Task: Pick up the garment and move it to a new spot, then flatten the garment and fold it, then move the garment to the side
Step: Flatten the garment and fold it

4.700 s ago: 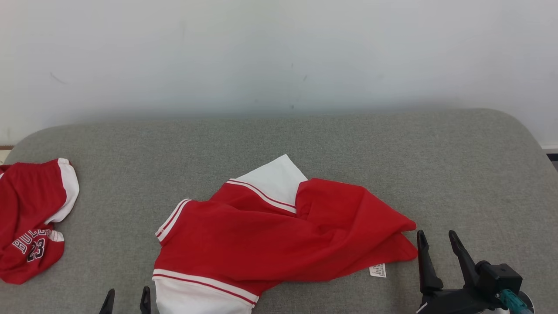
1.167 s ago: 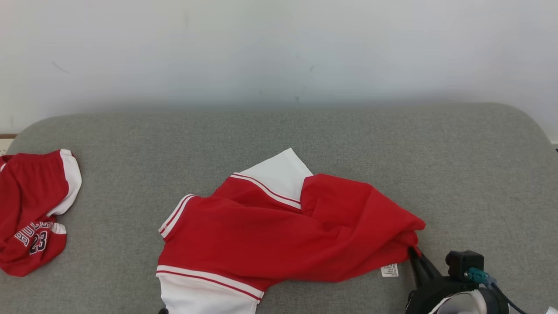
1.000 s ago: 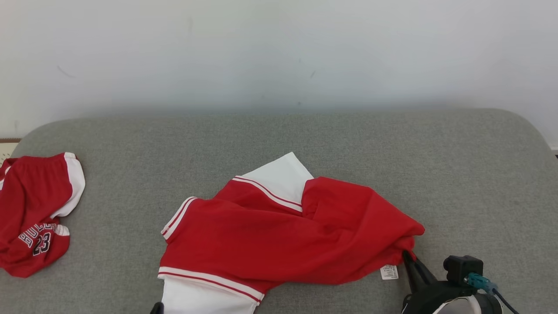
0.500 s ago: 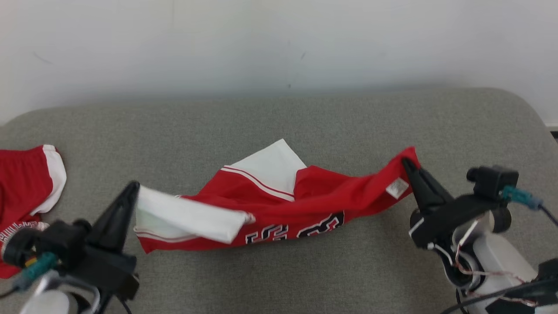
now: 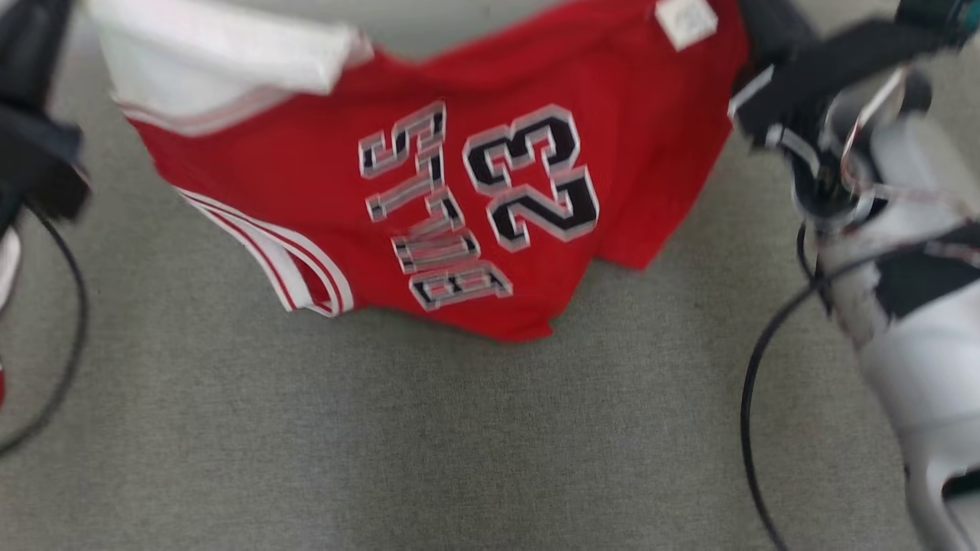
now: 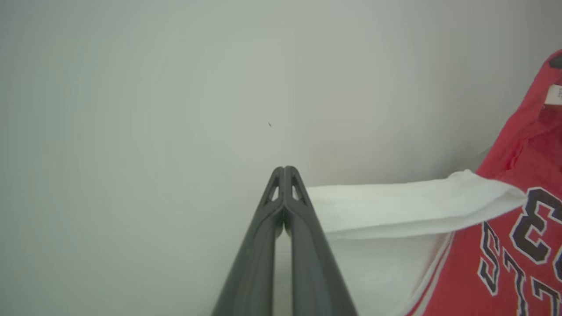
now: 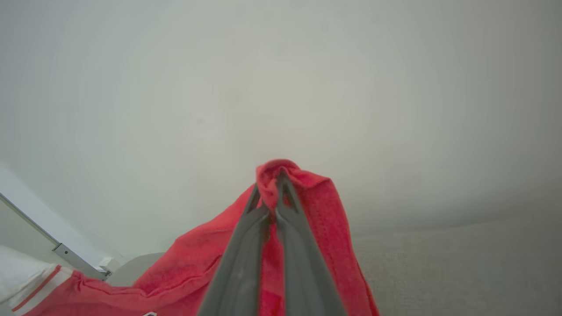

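The garment (image 5: 429, 191) is a red jersey with white panels and a black "23" print. It hangs spread out between my two grippers above the grey surface. Its white panel (image 6: 395, 206) runs off to the right of my left gripper (image 6: 284, 168), whose fingers are pressed together on that white edge. My right gripper (image 7: 278, 174) is shut on a bunched red corner of the garment (image 7: 307, 210). In the head view the dark gripper bodies sit at the top left (image 5: 31, 115) and the top right (image 5: 811, 69), and the picture is blurred.
The grey padded surface (image 5: 459, 444) stretches below the hanging garment. Black cables (image 5: 754, 398) loop beside my pale right forearm (image 5: 919, 329), and another cable (image 5: 73, 306) curves at the left. A plain white wall (image 6: 175, 87) stands behind the fingers.
Both grippers have raised the garment off the surface, so it now hangs with the number side showing. The head camera has tilted down, and the whole picture has shifted.
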You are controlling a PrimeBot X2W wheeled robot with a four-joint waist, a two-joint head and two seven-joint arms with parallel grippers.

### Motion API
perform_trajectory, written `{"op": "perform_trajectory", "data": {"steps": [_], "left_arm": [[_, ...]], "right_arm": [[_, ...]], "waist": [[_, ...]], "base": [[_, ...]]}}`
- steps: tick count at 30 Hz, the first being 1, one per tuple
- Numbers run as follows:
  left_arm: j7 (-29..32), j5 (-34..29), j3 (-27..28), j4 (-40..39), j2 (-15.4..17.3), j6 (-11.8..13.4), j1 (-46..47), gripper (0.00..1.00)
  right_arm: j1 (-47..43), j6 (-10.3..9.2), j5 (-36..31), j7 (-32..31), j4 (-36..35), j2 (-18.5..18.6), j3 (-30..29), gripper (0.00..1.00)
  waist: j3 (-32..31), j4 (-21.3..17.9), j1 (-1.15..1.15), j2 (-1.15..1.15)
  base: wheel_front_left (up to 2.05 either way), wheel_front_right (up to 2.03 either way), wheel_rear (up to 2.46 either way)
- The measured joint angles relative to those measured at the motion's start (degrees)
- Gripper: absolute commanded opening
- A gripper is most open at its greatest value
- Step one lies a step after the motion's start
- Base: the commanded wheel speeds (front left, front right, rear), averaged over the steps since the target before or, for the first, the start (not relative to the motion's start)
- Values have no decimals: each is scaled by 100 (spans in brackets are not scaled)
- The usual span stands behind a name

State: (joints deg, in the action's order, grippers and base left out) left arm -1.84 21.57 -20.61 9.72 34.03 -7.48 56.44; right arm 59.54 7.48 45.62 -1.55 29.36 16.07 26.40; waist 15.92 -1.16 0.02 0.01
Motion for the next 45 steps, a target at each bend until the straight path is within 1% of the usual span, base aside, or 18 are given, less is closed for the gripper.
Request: {"op": "perform_trajectory", "data": {"steps": [1,2,3,5,9,11,14,15,16,17,21,24,27,29,33,39,43,45], "left_arm": [[10,94,-224,269,104,0,588,0],[10,94,-224,269,104,0,588,0],[5,210,-369,558,119,0,1178,0],[-15,232,-530,829,176,0,1725,0],[-24,380,-811,1441,165,0,2726,0],[-25,425,-990,1679,96,-1,3177,0],[-85,519,-1145,2002,-126,0,3795,0],[-85,519,-1145,2002,-126,0,3795,0],[-155,533,-1272,2208,-220,0,4083,0],[-155,533,-1272,2208,-220,0,4083,0],[-297,568,-1578,2562,-419,-1,4565,0],[-498,737,-1550,2791,-580,0,4895,0],[-581,804,-1660,2927,-639,0,5048,0],[-689,821,-1703,3005,-595,0,5054,0],[-857,1069,-1674,3104,-543,0,4921,0],[-1084,1158,-1713,3061,-527,11,4265,0],[-1190,1284,-1631,2795,-480,129,3738,0],[-1235,1474,-1522,2566,-452,202,3361,0]], "right_arm": [[541,0,73,-3,318,-49,-36,0],[541,0,73,-3,318,-49,-36,0],[1056,0,135,-1,622,-123,-74,0],[1529,0,225,24,898,-225,-147,0],[2437,0,364,190,1561,-381,-401,0],[2874,0,377,271,1873,-435,-475,0],[3552,0,383,490,2317,-521,-693,0],[3552,0,383,490,2317,-521,-693,0],[3897,0,272,658,2579,-504,-751,0],[3897,0,272,658,2579,-504,-751,0],[4517,0,94,1009,2983,-480,-864,0],[4760,0,-40,1177,3226,-488,-864,0],[4857,0,-105,1133,3326,-533,-732,0],[4843,0,-111,1089,3327,-552,-639,0],[4609,0,-43,972,3266,-483,-431,0],[3783,0,386,622,2924,-387,-89,0],[3104,0,755,524,2497,-293,123,0],[2665,0,911,530,2260,-220,245,0]], "waist": [[191,-20,0,0],[191,-20,0,0],[375,-37,0,0],[546,-53,1,0],[841,-80,1,1],[952,-79,1,1],[1064,-27,0,1],[1064,-27,0,1],[1098,46,-1,1],[1098,46,-1,1],[1112,241,-1,1],[1095,376,-2,0],[1103,473,-3,-1],[1153,497,-4,-1],[1299,495,-2,-1],[1361,447,-1,0],[1230,376,-2,-1],[1136,334,-2,-1]], "base": [[0,0,0],[0,0,0],[0,0,0],[0,0,0],[0,0,0],[0,0,0],[0,0,0],[0,0,0],[0,0,0],[0,0,0],[0,0,0],[0,0,0],[0,0,0],[0,0,0],[0,0,0],[0,0,0],[0,0,0],[0,0,0]]}}
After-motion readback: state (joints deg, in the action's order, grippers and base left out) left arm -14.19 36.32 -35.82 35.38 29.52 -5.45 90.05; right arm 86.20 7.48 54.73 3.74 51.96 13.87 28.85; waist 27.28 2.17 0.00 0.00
